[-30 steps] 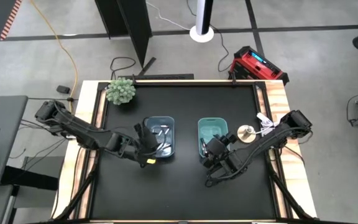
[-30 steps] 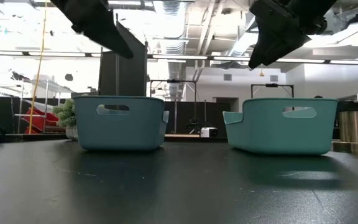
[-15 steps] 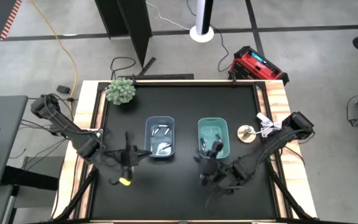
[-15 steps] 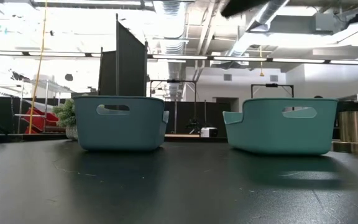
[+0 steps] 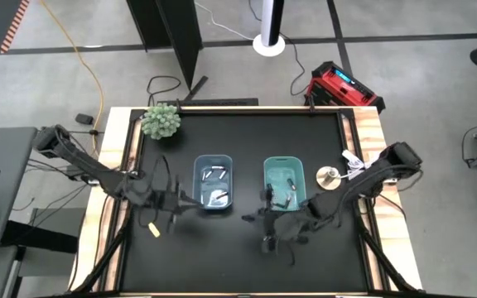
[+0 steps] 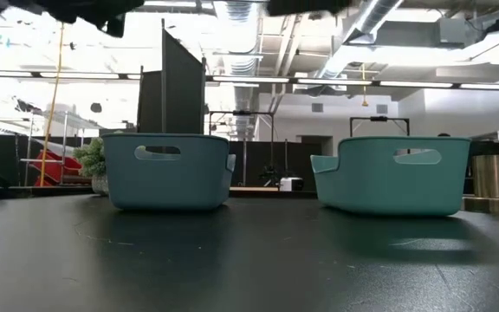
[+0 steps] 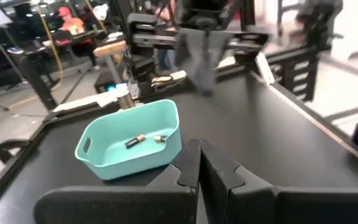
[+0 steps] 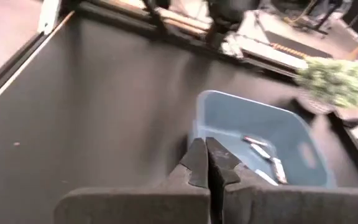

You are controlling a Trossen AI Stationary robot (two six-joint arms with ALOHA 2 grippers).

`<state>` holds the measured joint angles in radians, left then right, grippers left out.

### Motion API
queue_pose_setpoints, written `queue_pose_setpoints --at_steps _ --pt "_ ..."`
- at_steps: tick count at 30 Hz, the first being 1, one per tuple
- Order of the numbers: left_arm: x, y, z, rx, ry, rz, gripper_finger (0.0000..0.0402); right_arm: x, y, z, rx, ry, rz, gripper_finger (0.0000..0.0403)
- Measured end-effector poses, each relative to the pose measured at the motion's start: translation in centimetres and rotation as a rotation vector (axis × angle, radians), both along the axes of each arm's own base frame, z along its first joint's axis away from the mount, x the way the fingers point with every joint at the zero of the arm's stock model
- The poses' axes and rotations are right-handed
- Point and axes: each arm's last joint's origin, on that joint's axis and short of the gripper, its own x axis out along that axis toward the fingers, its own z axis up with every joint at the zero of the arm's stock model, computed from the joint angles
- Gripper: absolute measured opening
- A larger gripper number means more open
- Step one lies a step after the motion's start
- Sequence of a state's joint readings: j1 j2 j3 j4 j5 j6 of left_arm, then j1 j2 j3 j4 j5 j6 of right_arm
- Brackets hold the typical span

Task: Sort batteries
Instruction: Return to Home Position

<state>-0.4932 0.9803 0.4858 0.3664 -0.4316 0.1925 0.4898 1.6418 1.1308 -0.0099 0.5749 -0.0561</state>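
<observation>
Hovering | left gripper (image 7: 199,146), right gripper (image 8: 205,146) pinched closed, empty | batteries (image 7: 140,140) seemingly all inside 2 bins (image 7: 129,164) ahead

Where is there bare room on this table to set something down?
Free: the far strip behind the blue bin and teal bin, right of the plant; the near edge of the mat. Crowded: before the bins, where left gripper and right gripper hang.

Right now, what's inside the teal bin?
Two small batteries lie on the floor of the teal bin. Its near wall hides the floor strip just behind it, so more could sit there.
</observation>
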Motion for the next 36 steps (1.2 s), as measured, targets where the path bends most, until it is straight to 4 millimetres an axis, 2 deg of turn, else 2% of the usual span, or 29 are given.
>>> queue_pose_setpoints --at_steps 3,7,12,18,22,36 --pt "-1.5 1.9 -0.5 -0.040 -0.036 -0.002 0.0000 -2.6 -2.3 0.6 0.022 -0.073 -0.015 0.0003" --pt "-3.8 3.7 -1.2 -0.064 -0.106 0.014 0.0000 -7.6 -5.2 0.6 0.079 -0.301 0.019 0.0001" --pt "-5.7 5.2 -2.6 -0.085 -0.156 0.002 0.0000 -13.3 -8.7 -2.1 0.130 -0.433 0.020 0.0001" --pt "-6.3 6.5 -4.9 -0.101 -0.133 0.036 0.0000 -17.5 -11.8 -5.4 0.171 -0.572 0.082 0.0001" --pt "-6.2 7.3 -5.8 -0.115 -0.125 0.024 0.0000 -19.3 -13.4 -7.1 0.187 -0.623 0.077 0.0000" --pt "-6.3 9.8 -7.1 -0.143 -0.067 0.077 0.0000 -21.6 -15.5 -7.5 0.199 -0.557 0.027 0.0000"
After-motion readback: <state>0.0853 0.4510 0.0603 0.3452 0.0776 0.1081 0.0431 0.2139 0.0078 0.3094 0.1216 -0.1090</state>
